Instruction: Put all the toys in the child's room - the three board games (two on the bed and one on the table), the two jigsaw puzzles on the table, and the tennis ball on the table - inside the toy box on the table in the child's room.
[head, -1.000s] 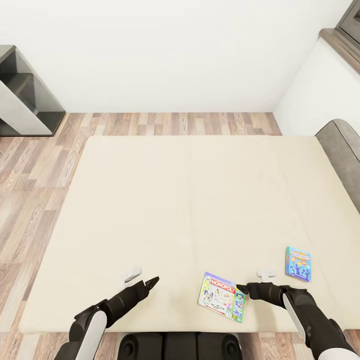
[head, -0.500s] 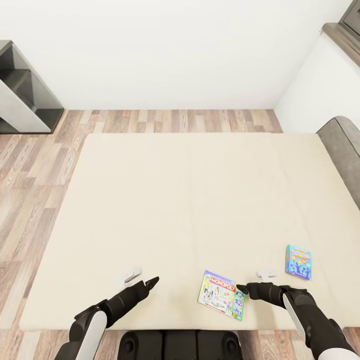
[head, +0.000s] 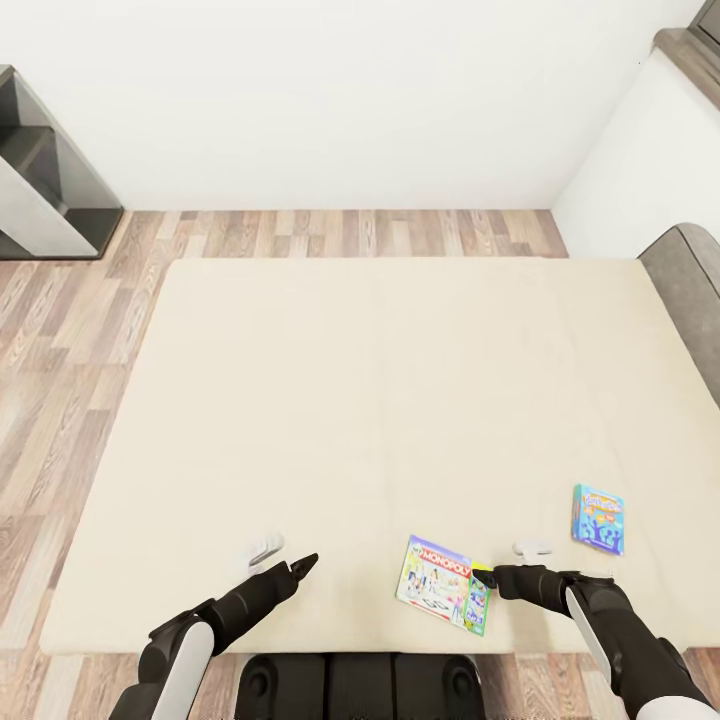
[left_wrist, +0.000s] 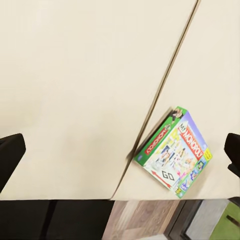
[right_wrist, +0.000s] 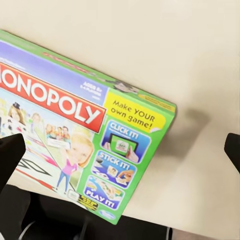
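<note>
Two board games lie on the bed (head: 380, 380) near its front edge. The white MONOPOLY box (head: 438, 585) has a green side and lies flat, a little askew. The smaller blue box (head: 600, 520) lies further right. My right gripper (head: 484, 578) is open, low over the mattress, with its tips at the MONOPOLY box's right edge. The right wrist view looks down on that box (right_wrist: 75, 125), with nothing held between the fingertips (right_wrist: 10, 155). My left gripper (head: 303, 565) is open and empty, a short way left of the box (left_wrist: 175, 152). The toy box, jigsaw puzzles and tennis ball are out of view.
The grey headboard (head: 690, 275) closes the bed's right side, and a white wall (head: 640, 150) rises behind it. A dark grey shelf unit (head: 45, 190) stands at the far left. Wooden floor (head: 330, 232) runs along the bed's far and left sides. My base (head: 360, 688) is against the bed's front edge.
The whole picture has shifted as the camera moved, so the bed sits a little closer. The MONOPOLY box's right edge now reaches my right gripper's tips. Both arms hold their pose.
</note>
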